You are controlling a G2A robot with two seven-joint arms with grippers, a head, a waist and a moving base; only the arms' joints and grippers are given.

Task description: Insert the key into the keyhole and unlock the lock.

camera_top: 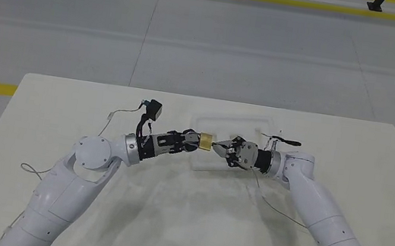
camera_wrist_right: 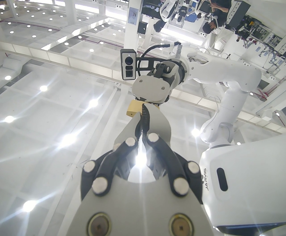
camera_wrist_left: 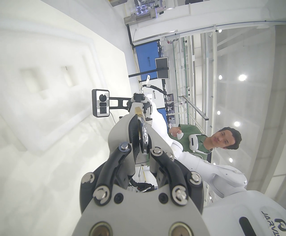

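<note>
A brass padlock [camera_top: 205, 141] hangs above the middle of the table, and my left gripper [camera_top: 193, 139] is shut on it from the left. In the left wrist view the silver shackle [camera_wrist_left: 143, 134] lies between the fingers [camera_wrist_left: 133, 125] and the brass body [camera_wrist_left: 138, 110] sticks out past them. My right gripper [camera_top: 221, 147] faces it from the right, shut on the key [camera_top: 216, 146], with its tip at the padlock's end. In the right wrist view the closed right gripper [camera_wrist_right: 141, 116] touches the padlock [camera_wrist_right: 133, 109]; the key itself is hidden between the pads.
A white foam tray [camera_top: 238, 121] with recessed pockets lies on the white table [camera_top: 334, 136] just behind and under the grippers. Thin cables [camera_top: 116, 115] trail on the table beside each arm. The table's front half has free room.
</note>
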